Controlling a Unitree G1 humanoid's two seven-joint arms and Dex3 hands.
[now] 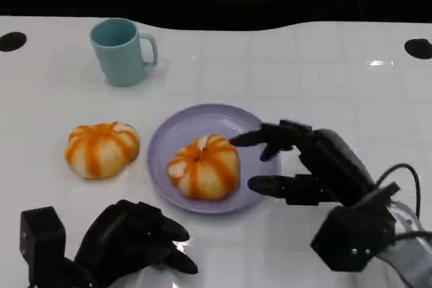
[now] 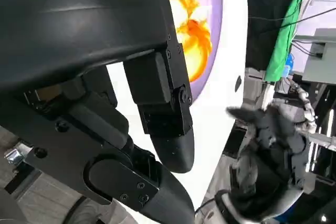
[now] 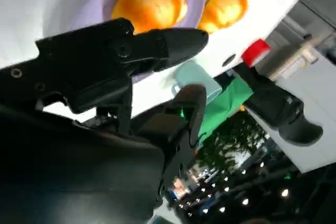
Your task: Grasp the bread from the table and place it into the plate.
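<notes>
left hand low, bread on plate

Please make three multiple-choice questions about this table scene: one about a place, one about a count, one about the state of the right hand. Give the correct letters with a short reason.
1. Where is the mug?
A. On the plate
B. At the far left of the table, beyond the buns
C. In the left hand

2. How many buns are in the scene?
A. One
B. Two
C. Three

3. What is the state of the right hand?
A. Open beside the plate, holding nothing
B. Gripping the mug
C. Holding a bun in the air

Answers:
1 B: the mug stands alone near the table's far edge, apart from the plate.
2 B: one bun lies in the plate, another bun lies on the table to its left.
3 A: its fingers are spread next to the plate's right rim with nothing between them.
</notes>
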